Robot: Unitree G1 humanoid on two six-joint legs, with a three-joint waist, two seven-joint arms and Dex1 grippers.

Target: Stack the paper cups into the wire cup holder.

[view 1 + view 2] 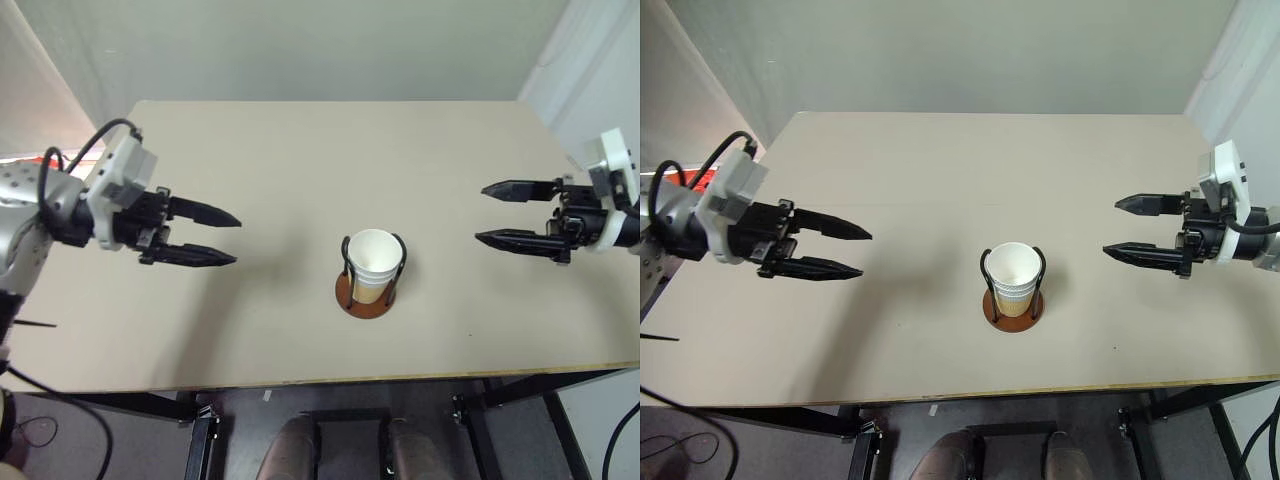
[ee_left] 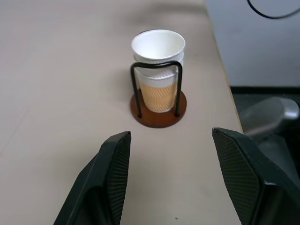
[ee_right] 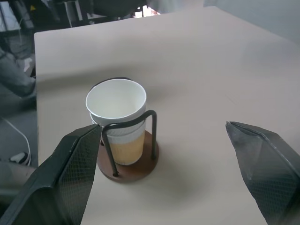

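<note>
Right, head views first: your cups (image 1: 372, 262) sit nested in one stack inside the holder (image 1: 366, 296), upright, near the middle of the table (image 1: 300, 160), a bit toward the near edge. White rim of the top cup rises above the wire loops; tan side of the bottom cup shows just over the brown disc.

Your left gripper (image 1: 204, 236) hangs over the table's left side, pointing right at the stack, well apart from it. Fingers spread, nothing between them.

Your right gripper (image 1: 510, 214) is over the right side, pointing left, also well apart from the holder. Jaws wide, empty.

Both grippers sit at about the same depth, slightly farther than the stack.

Left wrist view: you see the stack straight ahead between the two black fingers (image 2: 112, 173), which stand apart with bare tabletop between them. One wire loop crosses in front of the cups. Three rims are stepped at the top of the stack. The disc lies flat on the table, close to the table's edge.

Right wrist view: same stack (image 3: 117, 126) from the other side, framed by the spread fingers (image 3: 75, 173). Top cup leans slightly; loop in front, disc (image 3: 126, 164) under it. Nothing touches either finger.
</note>
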